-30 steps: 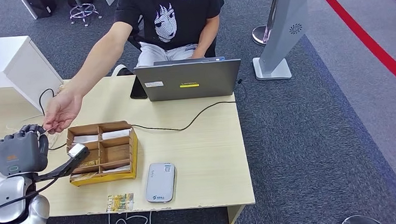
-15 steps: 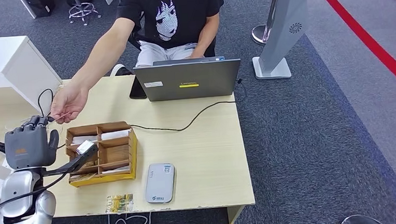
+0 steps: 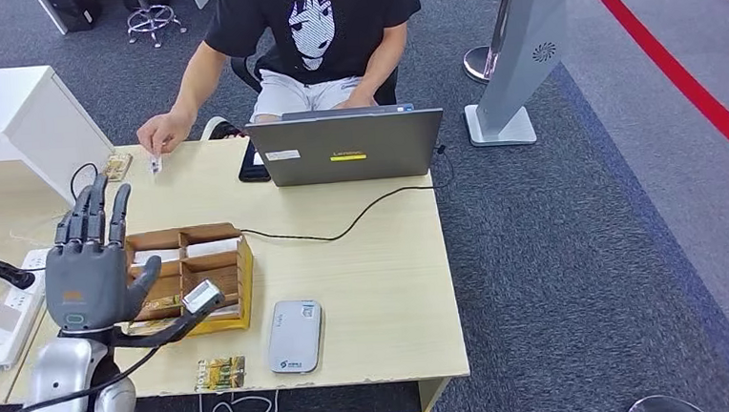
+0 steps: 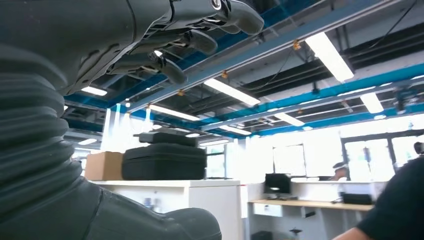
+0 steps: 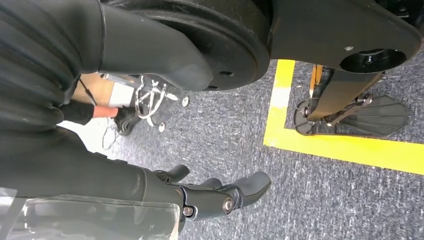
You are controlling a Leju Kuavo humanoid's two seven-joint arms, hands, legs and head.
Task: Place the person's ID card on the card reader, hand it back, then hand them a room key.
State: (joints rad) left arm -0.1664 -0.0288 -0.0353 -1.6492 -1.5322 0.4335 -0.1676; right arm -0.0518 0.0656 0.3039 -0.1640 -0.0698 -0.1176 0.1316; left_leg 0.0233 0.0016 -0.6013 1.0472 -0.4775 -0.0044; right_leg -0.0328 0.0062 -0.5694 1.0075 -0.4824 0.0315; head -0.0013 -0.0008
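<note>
Since the earlier frames the person's hand (image 3: pixel 163 134) has drawn back from the robot to the far bench (image 3: pixel 383 262) edge, now pinching a small card (image 3: pixel 155 164), and the left hand (image 3: pixel 92 270) has risen from a bent pose to stand upright with fingers (image 3: pixel 100 208) extended, spread and holding nothing. The right hand (image 5: pixel 220 195) hangs low beside the robot's body above the carpet, its fingers loosely curled around nothing. The card reader (image 3: pixel 295 335), a grey slab, lies near the front bench edge, just right of the wooden compartment tray (image 3: pixel 191 279) holding pale cards. A second small card (image 3: pixel 221 371) lies at the front edge. Hazards, as judged: the raised left hand stands just over the tray, so a careless descent could strike its wall or tangle the cable at its wrist; whether the card in the person's grip is the ID or a room key cannot be told, so the next step could be misjudged.
</note>
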